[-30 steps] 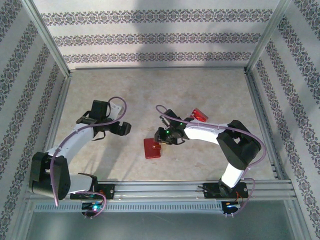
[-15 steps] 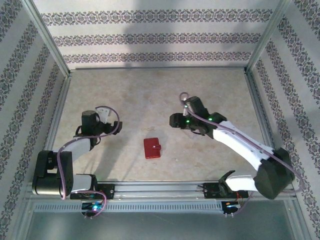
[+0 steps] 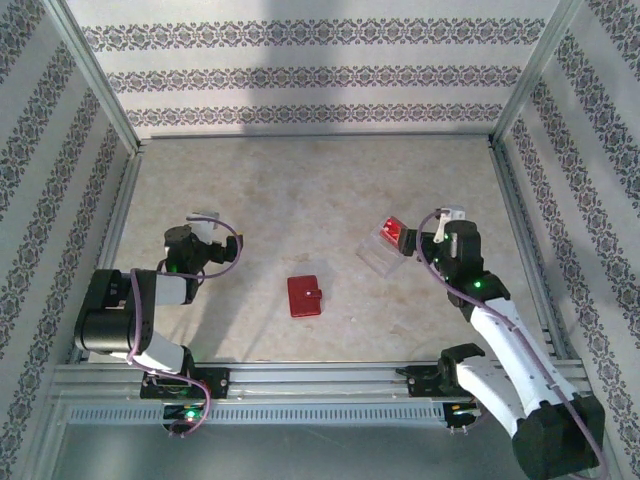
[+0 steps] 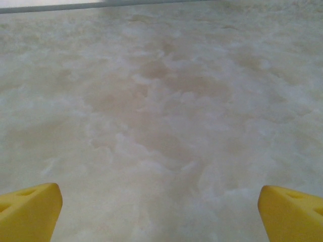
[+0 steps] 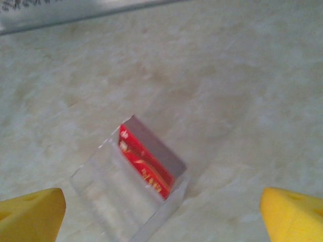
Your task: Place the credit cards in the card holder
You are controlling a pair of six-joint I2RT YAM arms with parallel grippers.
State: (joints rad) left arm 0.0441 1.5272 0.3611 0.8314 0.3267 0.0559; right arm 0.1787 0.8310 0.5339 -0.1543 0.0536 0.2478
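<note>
The card holder (image 3: 305, 296), a small red folded wallet, lies shut on the table between the two arms. The credit cards (image 3: 393, 231) stand on edge as a red stack at the far end of a clear plastic tray (image 3: 378, 256). In the right wrist view the cards (image 5: 146, 164) show yellow print inside the tray (image 5: 116, 196). My right gripper (image 3: 438, 228) is just right of the tray, open and empty (image 5: 161, 217). My left gripper (image 3: 200, 222) is pulled back at the left, open over bare table (image 4: 161, 217).
Patterned walls and metal frame rails (image 3: 120, 215) close in the table on three sides. A rail (image 3: 320, 375) runs along the near edge by the arm bases. Bare marbled table lies around the wallet.
My right arm has drawn back from beside the card holder, passed over the tray, and now folds to the right of it. My left arm has shifted only slightly at the left.
</note>
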